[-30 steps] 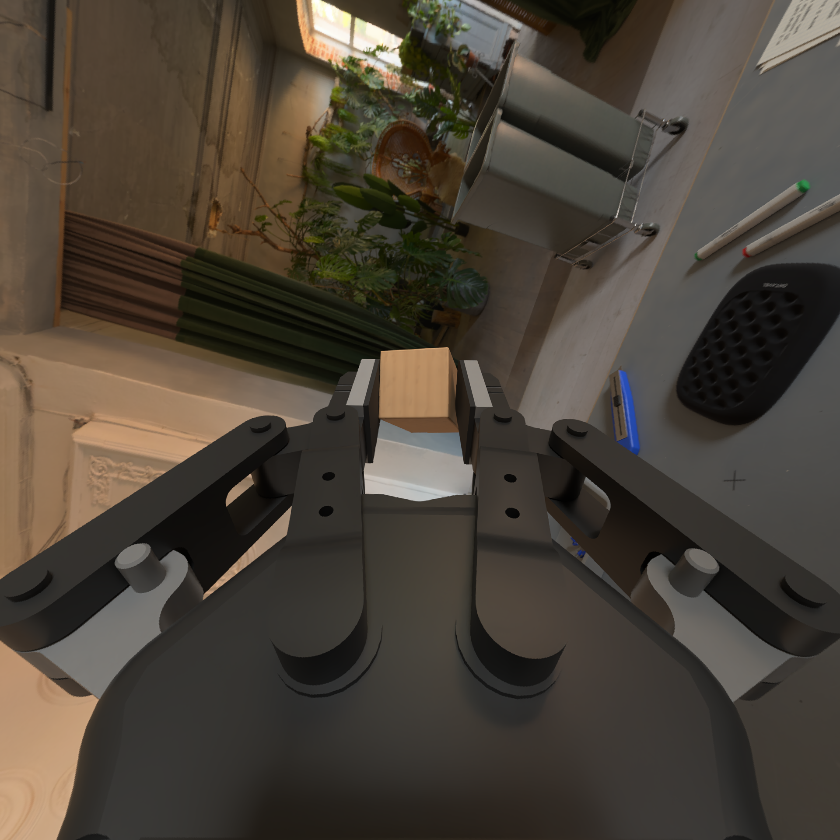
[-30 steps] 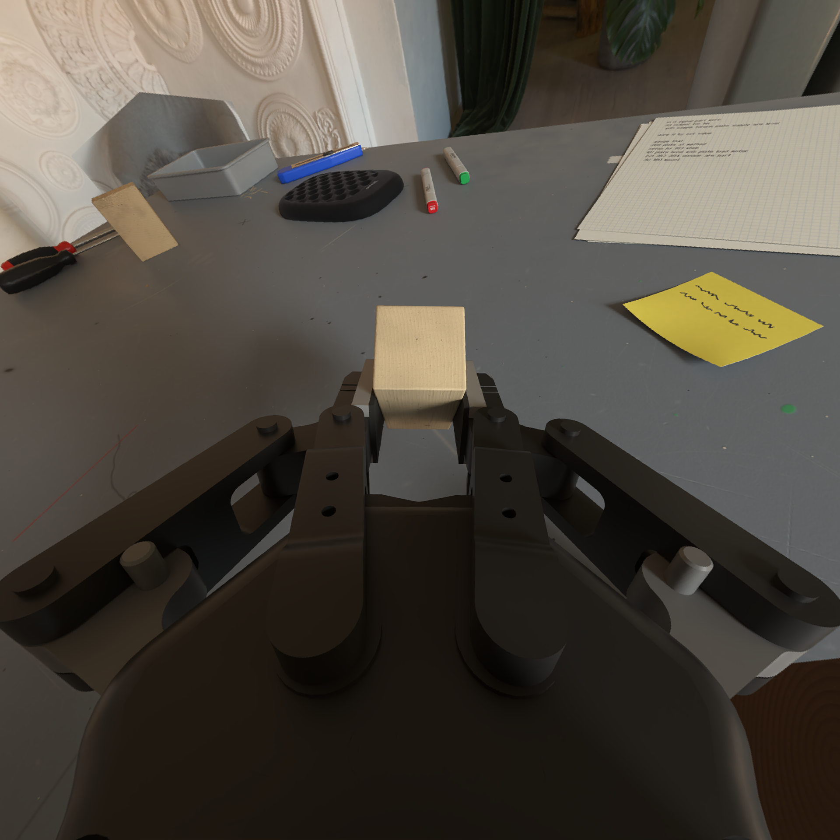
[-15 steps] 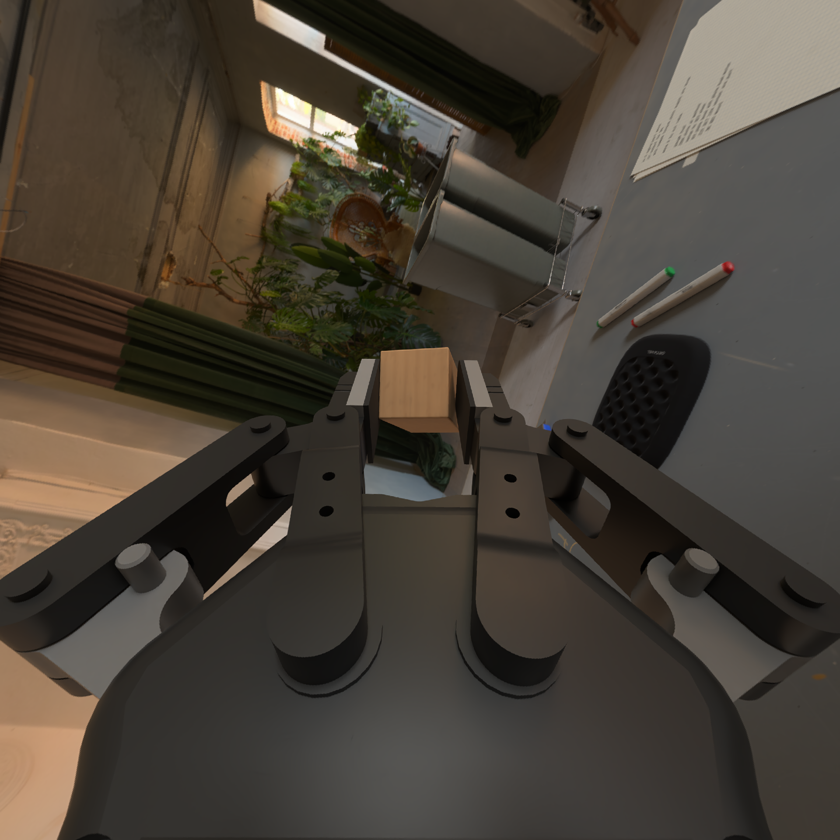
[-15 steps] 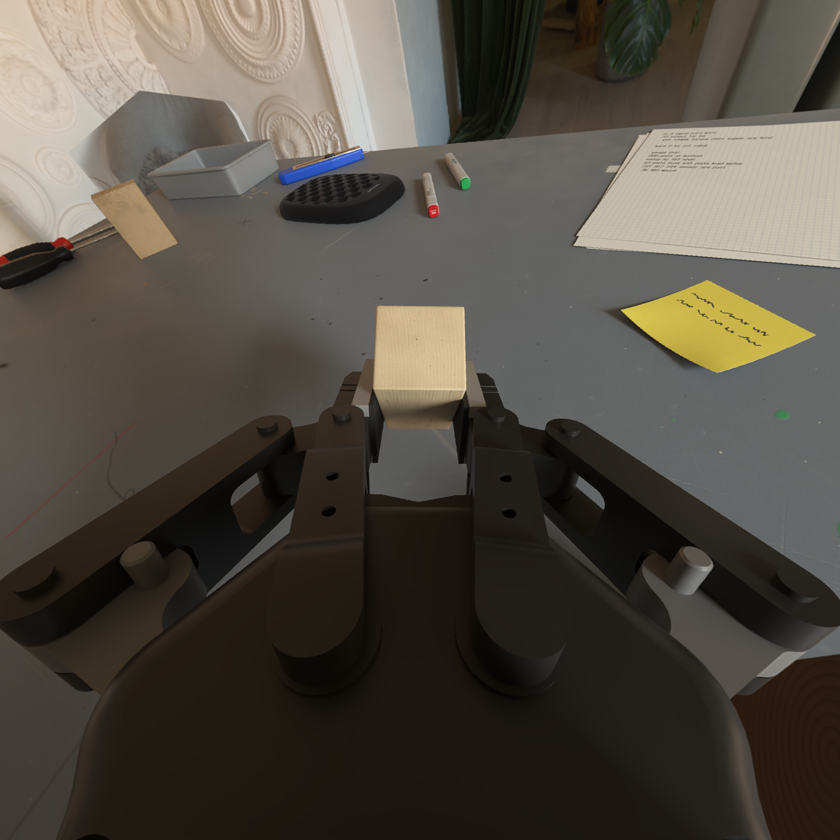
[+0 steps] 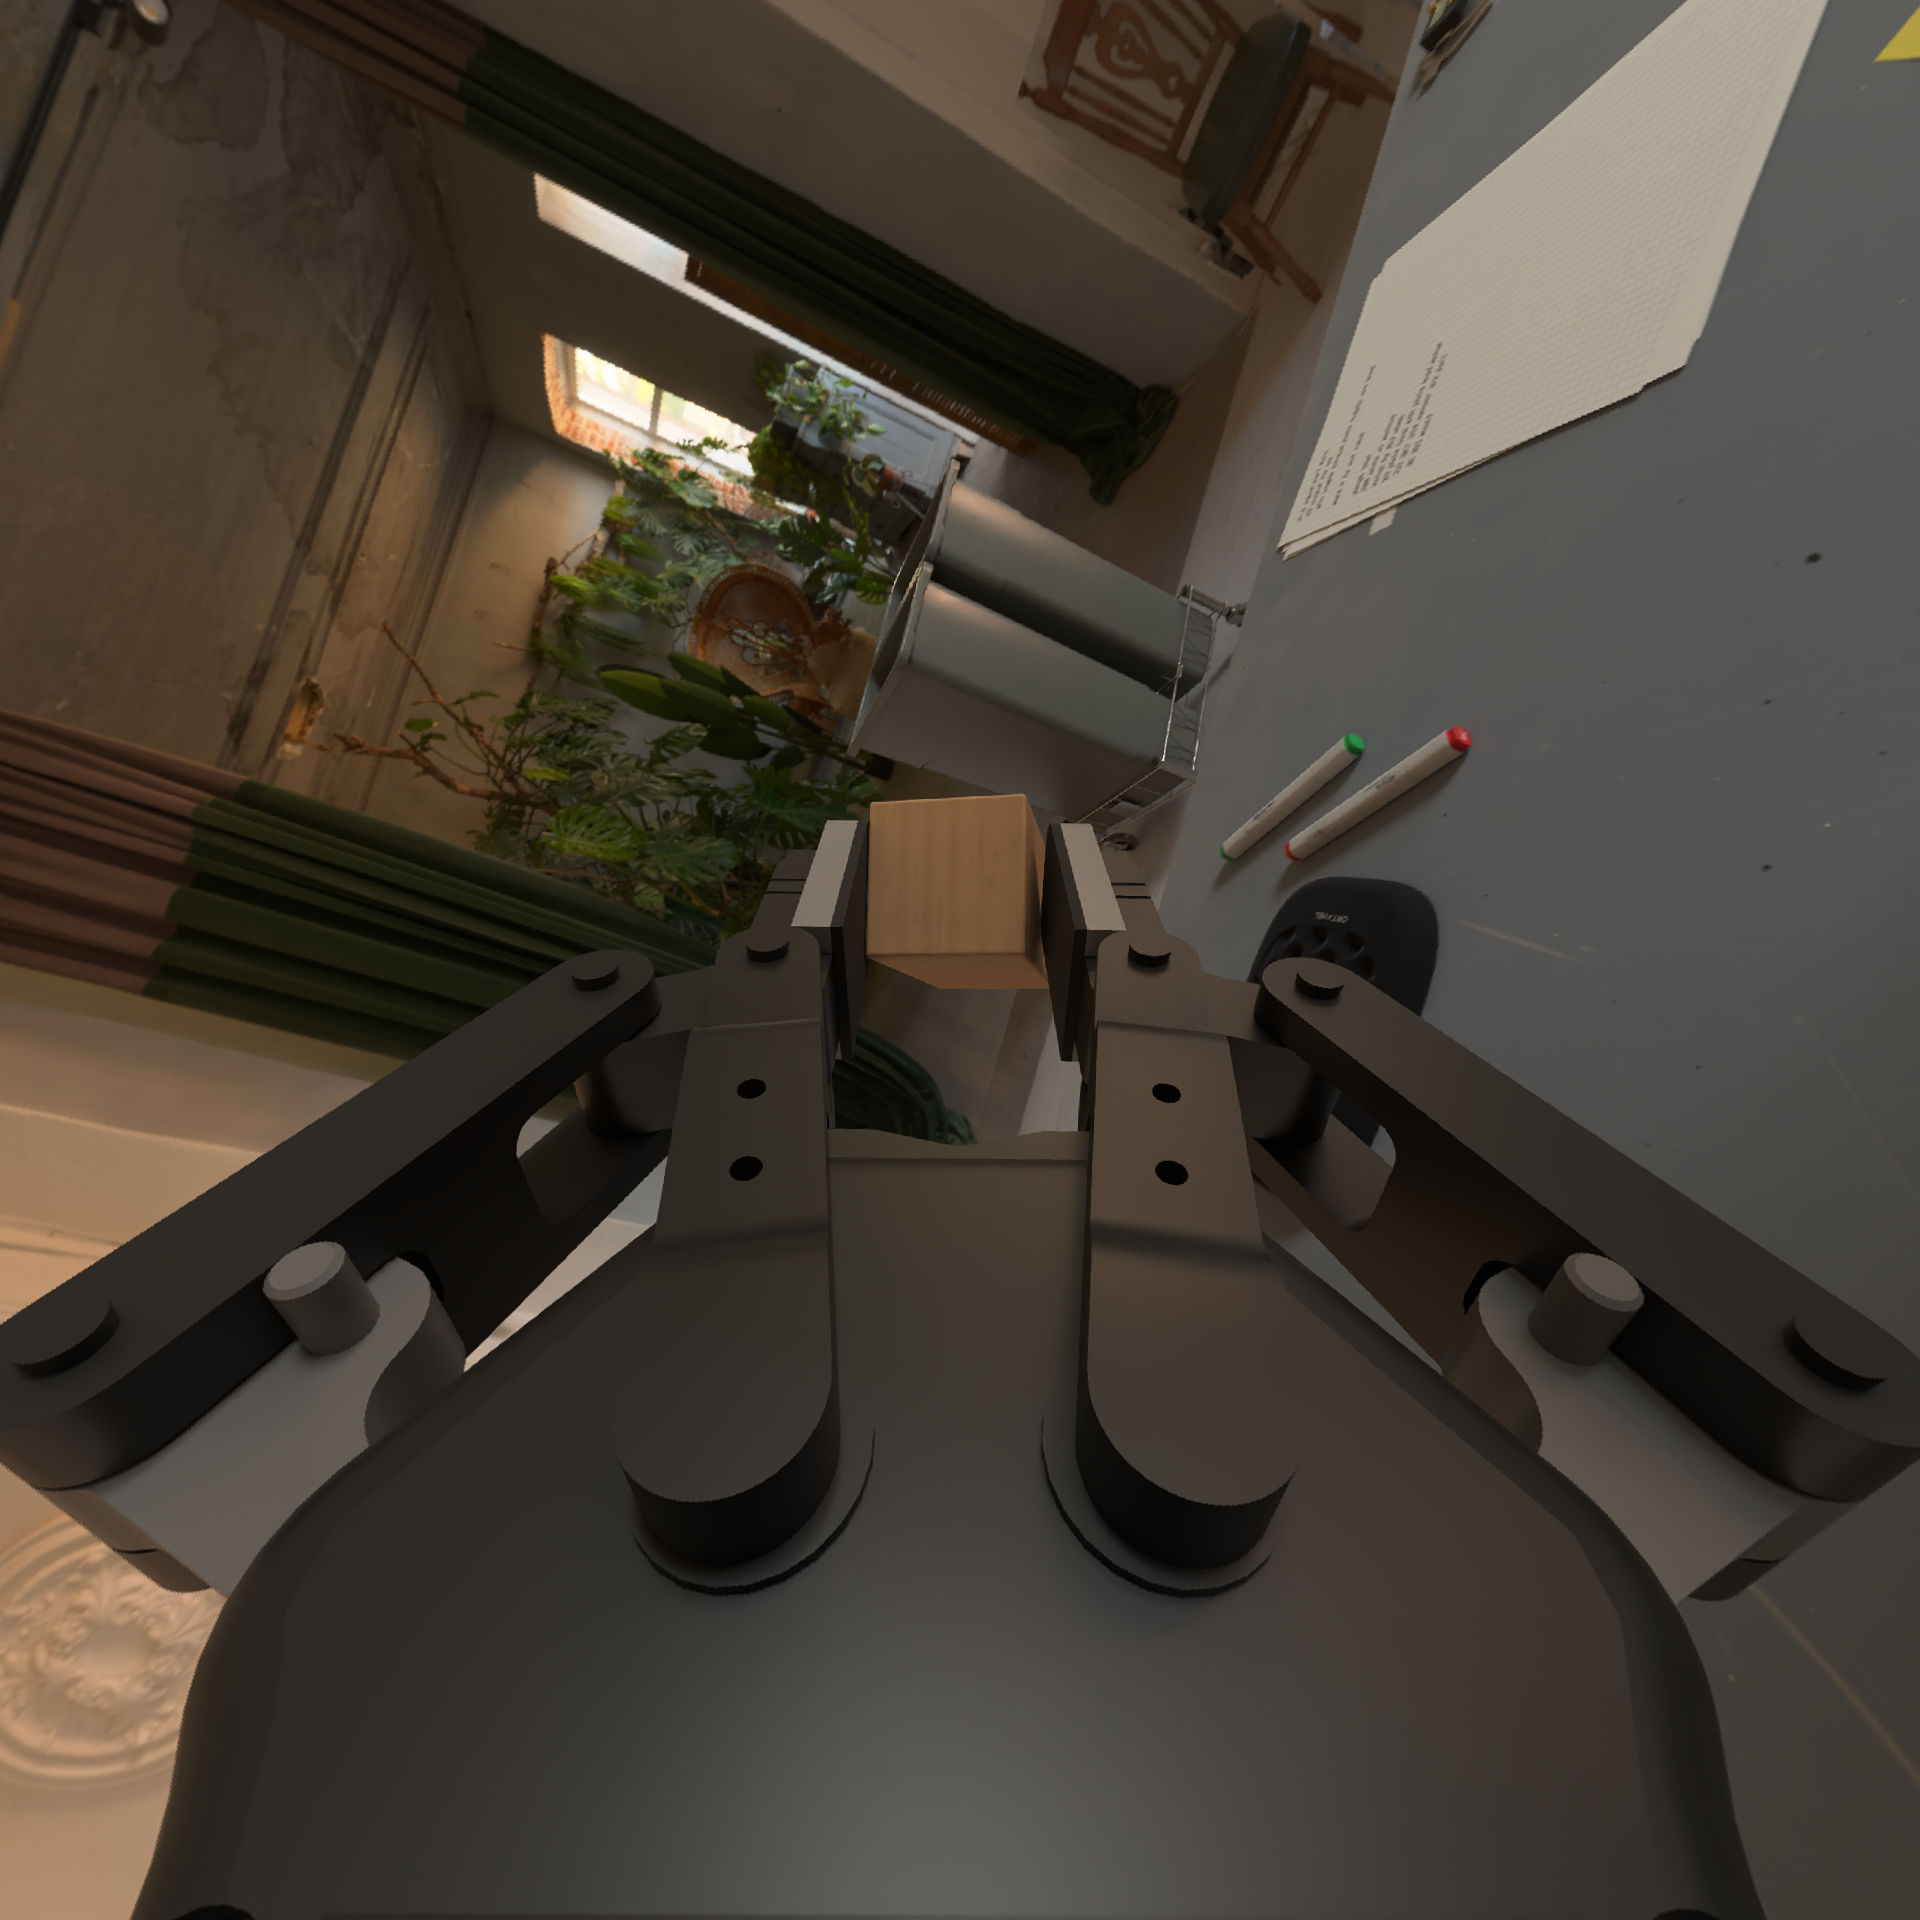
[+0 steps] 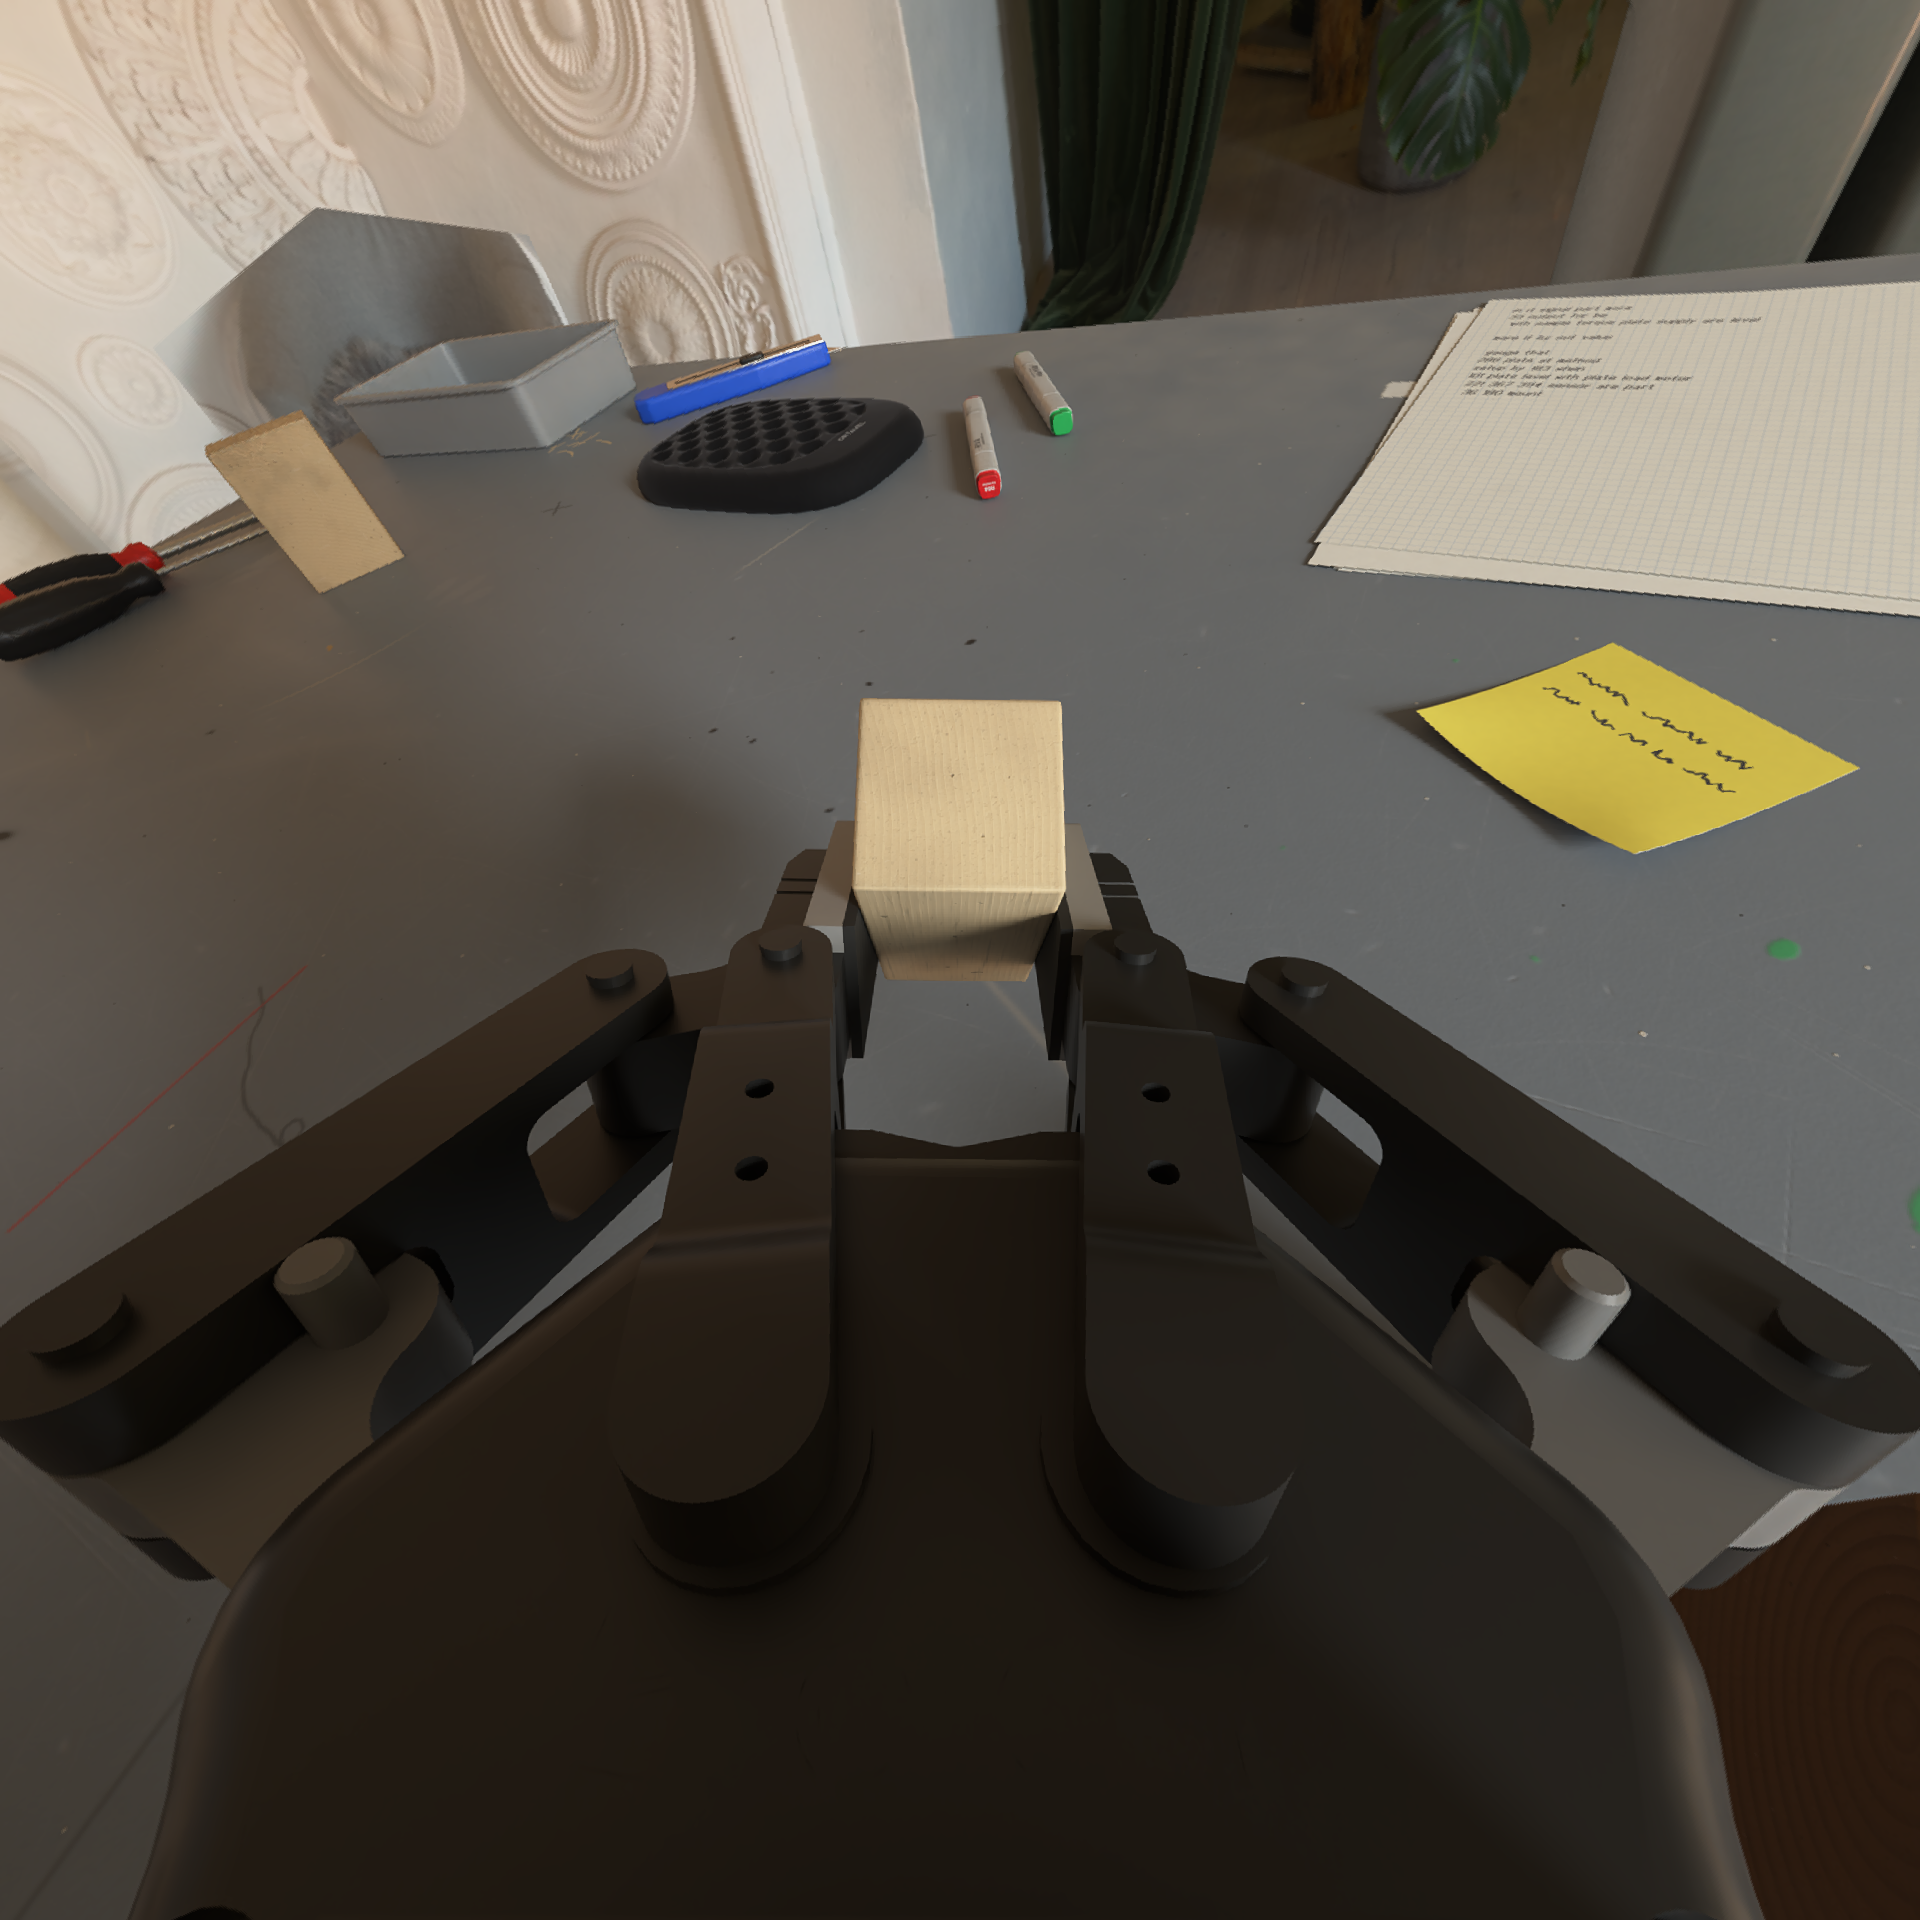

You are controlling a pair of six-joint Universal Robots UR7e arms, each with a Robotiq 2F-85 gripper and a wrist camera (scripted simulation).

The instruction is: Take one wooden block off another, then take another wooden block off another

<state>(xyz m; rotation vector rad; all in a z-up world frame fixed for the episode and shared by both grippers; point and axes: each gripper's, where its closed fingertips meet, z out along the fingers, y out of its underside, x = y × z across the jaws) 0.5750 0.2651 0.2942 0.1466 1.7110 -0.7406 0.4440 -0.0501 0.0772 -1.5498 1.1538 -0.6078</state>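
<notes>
My left gripper is shut on a brown wooden block and holds it in the air, turned sideways beside the grey table. My right gripper is shut on a pale wooden block and holds it above the grey table. A flat pale wooden block stands tilted at the table's far left in the right wrist view. No stacked blocks show in either view.
A black perforated pad, a red-capped marker, a green-capped marker, a blue utility knife and a grey tray lie at the back. Squared paper sheets and a yellow note lie right. Pliers lie far left.
The left wrist view has swung along the table: pad and markers slid down and left, more of the paper came into view. The right gripper drew back slightly. Both blocks stay gripped.
</notes>
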